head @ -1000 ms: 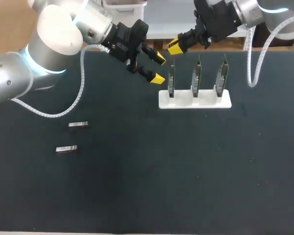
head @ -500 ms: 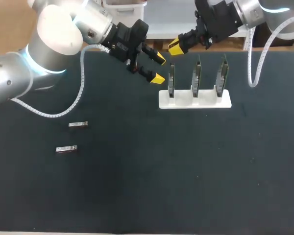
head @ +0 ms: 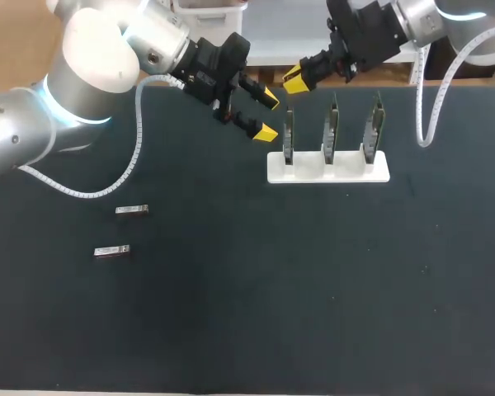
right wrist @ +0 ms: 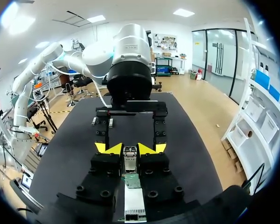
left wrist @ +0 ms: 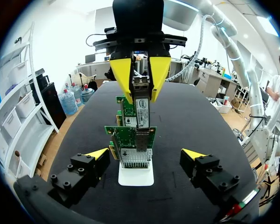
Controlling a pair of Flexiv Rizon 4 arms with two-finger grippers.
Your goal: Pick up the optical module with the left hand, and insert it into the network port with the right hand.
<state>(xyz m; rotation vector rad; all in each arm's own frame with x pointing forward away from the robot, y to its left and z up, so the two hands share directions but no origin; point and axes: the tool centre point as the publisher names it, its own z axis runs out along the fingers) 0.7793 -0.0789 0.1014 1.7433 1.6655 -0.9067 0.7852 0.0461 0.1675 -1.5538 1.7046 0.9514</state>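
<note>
Our right gripper (head: 294,80) pinches the module (left wrist: 141,105) between its fingers, tip just above the port (left wrist: 136,161). The left gripper (left wrist: 145,153) gapes wide, empty, its fingers flanking the port. Insertion is in hand; next, we judge, a straight, aligned push.

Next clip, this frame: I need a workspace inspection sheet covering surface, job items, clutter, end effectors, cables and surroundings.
Surface: dark table, no damage seen.
Job's things: three network cards stand upright in a white holder; two spare modules lie flat at the left; one held module hangs near the leftmost card.
Clutter: nothing seen.
End effectors: left end effector is open and empty beside the leftmost card; right end effector is shut on the held module.
Cables: left arm cable and right arm cable, white and coiled, touch none of the job's things.
Surroundings: nobody reaches over the table.
</note>
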